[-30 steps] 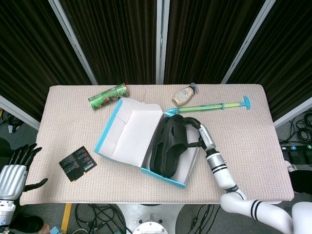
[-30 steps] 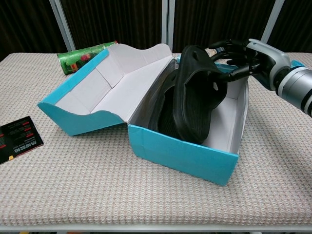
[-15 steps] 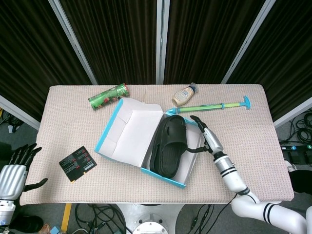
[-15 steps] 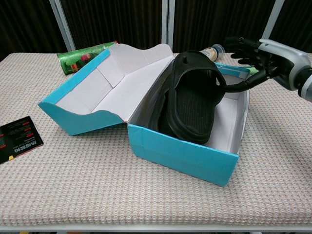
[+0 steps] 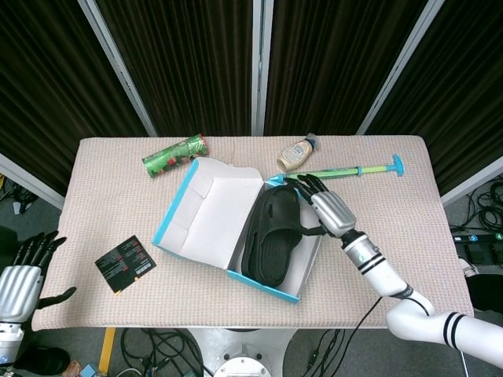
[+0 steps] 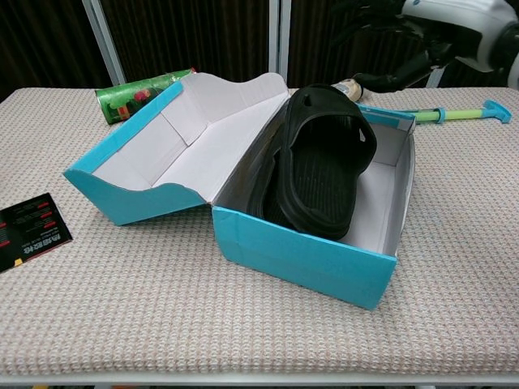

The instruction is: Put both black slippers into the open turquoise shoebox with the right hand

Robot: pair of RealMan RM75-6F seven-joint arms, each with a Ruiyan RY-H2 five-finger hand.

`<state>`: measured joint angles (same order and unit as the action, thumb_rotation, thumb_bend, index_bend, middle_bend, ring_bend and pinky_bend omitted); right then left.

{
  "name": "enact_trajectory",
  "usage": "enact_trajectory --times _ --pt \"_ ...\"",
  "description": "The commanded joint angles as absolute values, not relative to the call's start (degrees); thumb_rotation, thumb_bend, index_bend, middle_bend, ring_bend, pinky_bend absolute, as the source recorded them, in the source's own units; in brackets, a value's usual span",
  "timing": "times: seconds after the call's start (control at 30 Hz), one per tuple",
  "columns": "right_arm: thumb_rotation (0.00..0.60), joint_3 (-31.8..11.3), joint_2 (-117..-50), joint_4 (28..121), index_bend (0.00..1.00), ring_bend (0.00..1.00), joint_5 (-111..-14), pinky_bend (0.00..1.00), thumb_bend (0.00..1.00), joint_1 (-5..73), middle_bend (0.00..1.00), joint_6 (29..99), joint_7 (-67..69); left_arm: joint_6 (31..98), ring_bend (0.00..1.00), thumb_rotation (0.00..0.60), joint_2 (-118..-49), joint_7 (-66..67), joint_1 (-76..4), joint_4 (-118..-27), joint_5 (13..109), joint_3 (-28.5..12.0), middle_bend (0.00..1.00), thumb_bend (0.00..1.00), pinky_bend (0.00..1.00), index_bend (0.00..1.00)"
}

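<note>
In the turquoise shoebox (image 5: 277,287), mid-table, you've got both black slippers (image 5: 272,233) down inside, stacked w/ the upper one right side up and leaning on the one beneath; chest cam shows the ribbed footbed (image 6: 323,178) facing up and the toe end poking a bit above the far rim. Box lid (image 5: 206,210) is flopped open to the robot's left, white inside showing.

Your right hand (image 5: 325,206) hovers over the box's far right corner, above the slippers, fingers (image 5: 308,184) spread apart and holding nothing; thumb reaches toward the slipper's edge, but contact – can't tell. In chest cam that hand (image 6: 422,24) sits high at the top right, clear of the box, fingers splayed.

Your left hand (image 5: 22,279) is off the table's near left corner, raised, fingers apart, empty.

Other stuff on the cloth: green printed can (image 5: 174,155) lying on its side behind the lid, sauce bottle (image 5: 297,153) on its side behind the box, green-and-teal stick (image 5: 350,170) lying just behind the box's right end, black card (image 5: 125,263) flat near the left front edge, well apart from the box
</note>
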<state>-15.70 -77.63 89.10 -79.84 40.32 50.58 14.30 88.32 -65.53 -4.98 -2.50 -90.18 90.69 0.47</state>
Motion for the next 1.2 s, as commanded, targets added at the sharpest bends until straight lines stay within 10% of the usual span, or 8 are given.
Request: enact_trajectory --times 0.03,1.2 --pt "0.462 -16.3 -78.8 88.9 0.17 0.00 -76.2 0.00 0.32 45.5 0.23 44.9 6.9 88.3 0.02 0.600 -65.5 -5.2 -2.5 -90.0 90.7 0.5 0.06 0.06 0.09 0.14" --pt "0.463 -9.8 -81.0 84.0 0.24 0.04 -73.5 0.00 0.28 41.0 0.34 49.8 10.7 87.4 0.02 0.600 -65.9 -5.5 -3.0 -89.4 90.4 0.4 0.06 0.06 0.09 0.14"
